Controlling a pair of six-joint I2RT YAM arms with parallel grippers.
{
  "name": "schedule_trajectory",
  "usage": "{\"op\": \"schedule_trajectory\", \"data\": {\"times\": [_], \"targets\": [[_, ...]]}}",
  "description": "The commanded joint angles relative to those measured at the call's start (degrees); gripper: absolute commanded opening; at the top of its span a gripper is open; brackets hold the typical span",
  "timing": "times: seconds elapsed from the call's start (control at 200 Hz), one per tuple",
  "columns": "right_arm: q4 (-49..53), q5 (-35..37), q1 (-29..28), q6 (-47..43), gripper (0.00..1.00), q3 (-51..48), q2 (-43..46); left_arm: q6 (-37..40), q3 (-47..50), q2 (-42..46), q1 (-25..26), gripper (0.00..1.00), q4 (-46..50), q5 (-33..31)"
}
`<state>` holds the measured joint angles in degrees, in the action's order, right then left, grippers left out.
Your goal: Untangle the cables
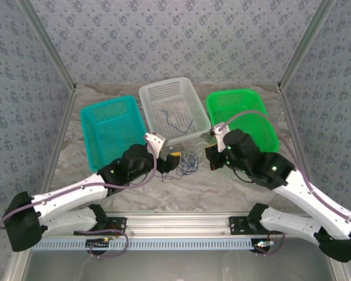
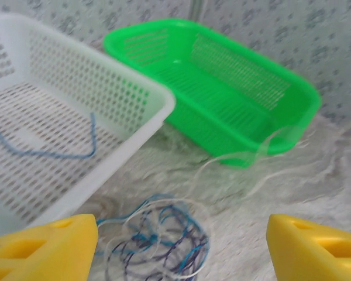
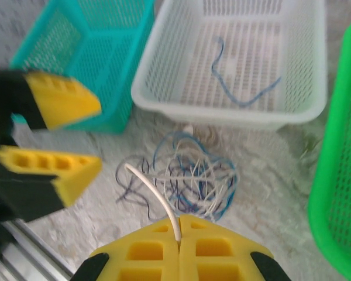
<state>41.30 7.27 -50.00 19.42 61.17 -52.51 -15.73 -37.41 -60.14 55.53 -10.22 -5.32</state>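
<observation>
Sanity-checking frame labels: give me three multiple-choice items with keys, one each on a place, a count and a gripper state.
1. Where does the separated blue cable lie?
A) teal basket
B) green basket
C) white basket

2. How many baskets stand on the table?
A) two
B) three
C) four

3. What state is the right gripper in?
A) shut on a white cable
B) wide open, holding nothing
C) shut on a basket rim

Key:
1 C: the blue strand rests on the white basket's perforated floor.
2 B: the teal, white and green baskets sit side by side.
3 A: in the right wrist view the yellow fingers meet, and the white cable comes out from between them.
</observation>
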Motion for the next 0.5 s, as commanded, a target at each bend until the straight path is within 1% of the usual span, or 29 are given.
{"op": "schedule_trajectory", "data": {"times": [0.0, 0.17, 0.205, 0.325, 0.38, 0.495], "targets": [[-5.59, -3.40, 0.12, -0.48, 0.00, -1.68, 0.40, 1.95, -3.51, -2.86, 0.26, 0.76, -5.88, 5.98], [-6.64, -4.85, 0.12, -0.36, 0.00, -2.69, -0.41, 4.08, -3.65, -6.18, 0.28, 0.76, -11.75, 12.03], [-8.52, -5.29, 0.17, -0.06, 0.00, -2.99, -0.36, 4.73, -3.93, -6.77, 0.28, 0.76, -11.92, 13.70], [-9.30, -5.27, 0.24, 0.53, 0.00, -3.51, -0.43, 6.12, -4.69, -8.30, 0.27, 0.74, -11.56, 19.96], [-9.49, -5.49, 0.23, 0.79, 0.00, -3.64, -0.45, 6.15, -4.33, -8.35, 0.28, 0.73, -12.03, 20.32], [-10.52, -7.37, 0.25, 1.36, 0.00, -4.18, -0.47, 5.97, -3.11, -8.41, 0.28, 0.73, -14.54, 18.01]]}}
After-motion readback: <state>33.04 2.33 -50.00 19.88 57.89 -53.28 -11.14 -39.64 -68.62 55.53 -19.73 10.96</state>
